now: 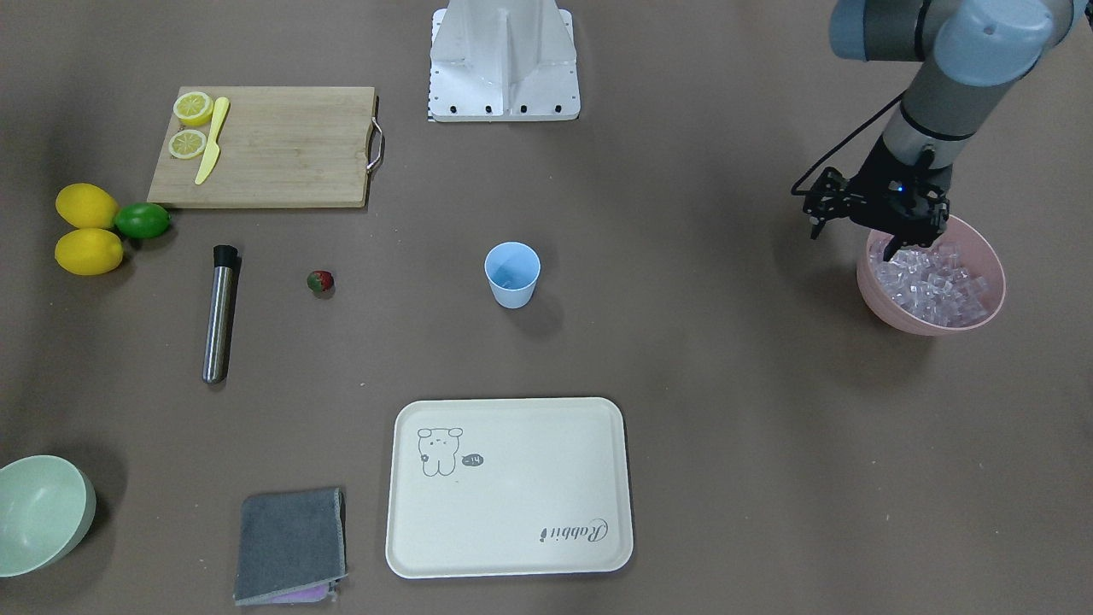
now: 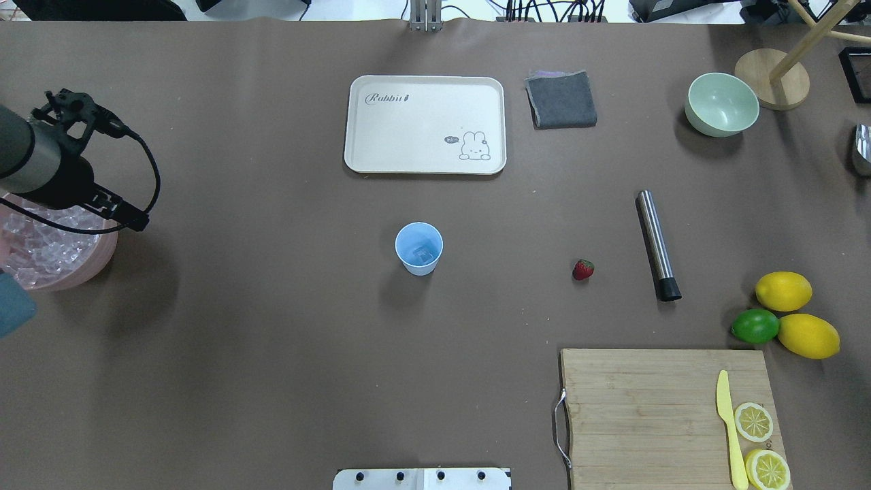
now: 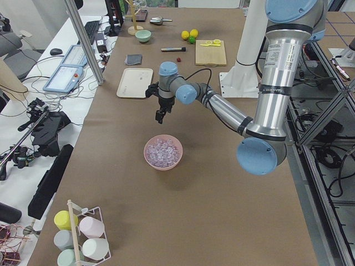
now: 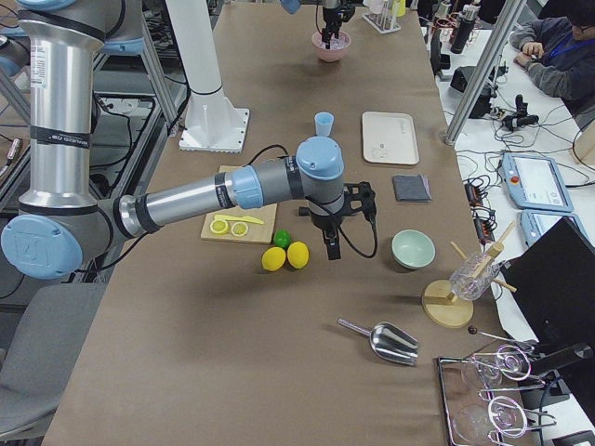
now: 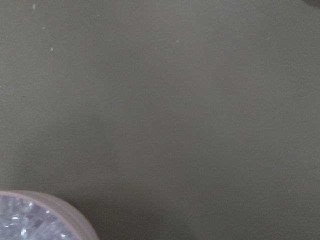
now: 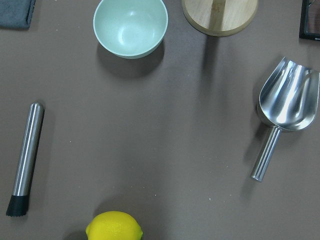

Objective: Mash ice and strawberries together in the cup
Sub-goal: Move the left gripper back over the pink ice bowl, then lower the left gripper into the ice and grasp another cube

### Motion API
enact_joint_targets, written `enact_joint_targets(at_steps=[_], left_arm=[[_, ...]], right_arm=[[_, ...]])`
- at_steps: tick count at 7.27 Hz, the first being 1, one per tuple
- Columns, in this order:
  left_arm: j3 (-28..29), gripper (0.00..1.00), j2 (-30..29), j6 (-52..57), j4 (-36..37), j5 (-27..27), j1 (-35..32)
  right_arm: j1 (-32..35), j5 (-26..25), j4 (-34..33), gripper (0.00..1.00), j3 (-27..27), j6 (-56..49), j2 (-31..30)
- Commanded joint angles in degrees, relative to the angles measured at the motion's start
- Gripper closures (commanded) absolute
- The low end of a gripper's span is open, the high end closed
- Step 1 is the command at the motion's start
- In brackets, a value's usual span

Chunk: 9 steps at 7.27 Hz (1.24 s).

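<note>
The light blue cup [image 1: 512, 275] stands upright mid-table, with a clear ice cube [image 2: 424, 254] at its bottom. The red strawberry [image 1: 320, 282] lies on the table between the cup and a steel muddler. The pink bowl [image 1: 996, 275] at the robot's far left is full of ice [image 1: 935, 286]. My left gripper [image 1: 890, 250] hangs over the bowl's near rim, fingers apart; I cannot see anything between them. My right gripper [image 4: 332, 251] shows only in the exterior right view, above the table beside the lemons; it is open.
A steel muddler [image 1: 220, 313] lies past the strawberry. A cream tray [image 1: 510, 487], a grey cloth [image 1: 290, 542] and a pale green bowl [image 1: 38, 512] are on the far side. A cutting board [image 1: 273, 145] holds lemon pieces and a yellow knife. Lemons and a lime [image 1: 143, 220] are nearby. A metal scoop [image 6: 285, 110] lies further off.
</note>
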Motion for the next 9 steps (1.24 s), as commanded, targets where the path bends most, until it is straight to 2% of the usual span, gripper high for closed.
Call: enact_joint_targets(at_steps=[1,4,7,8,9], left_arm=[[3.1,0.01,5.2,9.3,-4.8,-2.8,-5.0],[9.8,0.01,7.6,11.6,-13.1,-3.2,-6.1],[12.3,0.01,7.5,10.4,-14.1,-3.3,-5.9],[12.2,0.01,7.6,5.7,-15.3,-3.2,-5.9],[14.4,0.01,8.0,2.3,-20.1,-3.3,-5.2]], right_arm=[[0.0,-0.1,0.0,0.00,0.1,-0.1,-0.1],[0.0,0.0,0.0,0.00,0.1,-0.1,-0.1],[0.0,-0.1,0.0,0.00,0.1,-0.1,-0.2],[0.0,-0.1,0.0,0.00,0.1,-0.1,-0.2],[0.0,-0.1,0.0,0.00,0.1,-0.1,-0.1]])
